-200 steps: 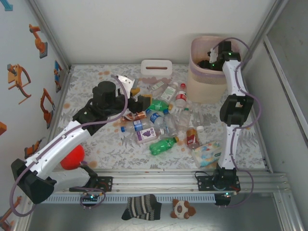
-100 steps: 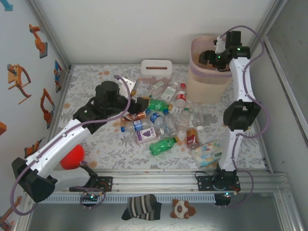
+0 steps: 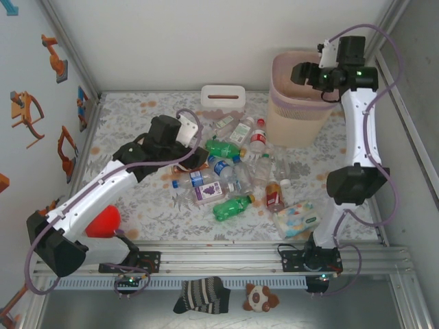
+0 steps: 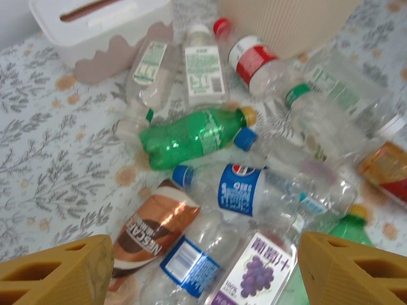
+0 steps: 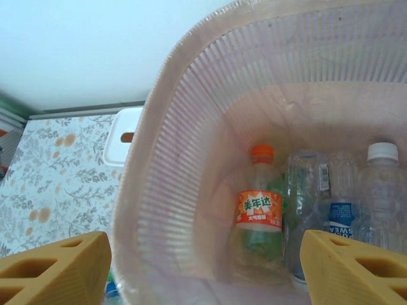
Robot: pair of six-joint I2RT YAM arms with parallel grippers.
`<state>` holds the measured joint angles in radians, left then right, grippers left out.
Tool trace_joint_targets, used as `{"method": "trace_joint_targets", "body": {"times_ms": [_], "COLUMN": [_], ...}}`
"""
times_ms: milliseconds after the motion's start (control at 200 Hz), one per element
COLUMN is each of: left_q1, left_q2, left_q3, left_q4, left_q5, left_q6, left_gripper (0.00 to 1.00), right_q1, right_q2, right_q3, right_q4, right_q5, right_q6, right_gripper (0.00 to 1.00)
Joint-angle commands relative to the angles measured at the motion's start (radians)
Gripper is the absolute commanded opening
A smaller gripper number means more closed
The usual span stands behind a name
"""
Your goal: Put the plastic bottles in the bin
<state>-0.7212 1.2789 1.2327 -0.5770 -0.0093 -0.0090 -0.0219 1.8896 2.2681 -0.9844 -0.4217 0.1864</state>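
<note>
The left end effector [image 4: 203,273] hangs over the left side of the heap of plastic bottles [image 3: 236,171]. Its two yellow fingers [image 4: 57,273] are spread wide with nothing gripped between them. Beneath it lie a brown coffee bottle [image 4: 156,229], a clear grape-label bottle [image 4: 261,273] and a blue-labelled bottle [image 4: 245,189]. Just beyond those, a green bottle [image 4: 191,136] with a yellowish cap lies on its side. The heap rests on the flower-patterned surface [image 3: 137,199], with the bottles touching and overlapping. A white tissue box [image 3: 223,94] stands behind the heap near the back wall, and a pack of wipes [image 3: 296,219] lies at the heap's near right edge.

Farther right, the heap reaches the foot of the pink bin [image 3: 295,120], which stands upright in the back right corner. The right end effector [image 5: 203,267] is held above the bin's rim, its fingers likewise parted and empty. At the bottom of the bin is an orange-capped bottle [image 5: 259,210] with an orange label. To its right are several clear bottles, among them a white-capped bottle [image 5: 381,184].
</note>
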Motion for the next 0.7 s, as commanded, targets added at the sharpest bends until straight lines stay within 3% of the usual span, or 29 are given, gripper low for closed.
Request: {"method": "trace_joint_targets", "body": {"times_ms": [0, 300, 691], "left_q1": [-0.001, 0.005, 0.108], "left_q2": [0.030, 0.151, 0.352], "left_q3": [0.035, 0.063, 0.105], "left_q4": [-0.121, -0.250, -0.259], "left_q5": [-0.022, -0.038, 0.009], "left_q6": [0.076, 0.157, 0.284], "left_gripper": [0.75, 0.69, 0.65], "right_q1": [0.001, 0.002, 0.002], "right_q2": [-0.083, -0.251, -0.371], "right_q3": [-0.057, -0.253, -0.406], "right_q4": [0.041, 0.095, 0.102], "right_q5": [0.001, -0.007, 0.017], "right_q6": [0.016, 0.029, 0.009], "right_gripper": [0.77, 0.77, 0.77]}}
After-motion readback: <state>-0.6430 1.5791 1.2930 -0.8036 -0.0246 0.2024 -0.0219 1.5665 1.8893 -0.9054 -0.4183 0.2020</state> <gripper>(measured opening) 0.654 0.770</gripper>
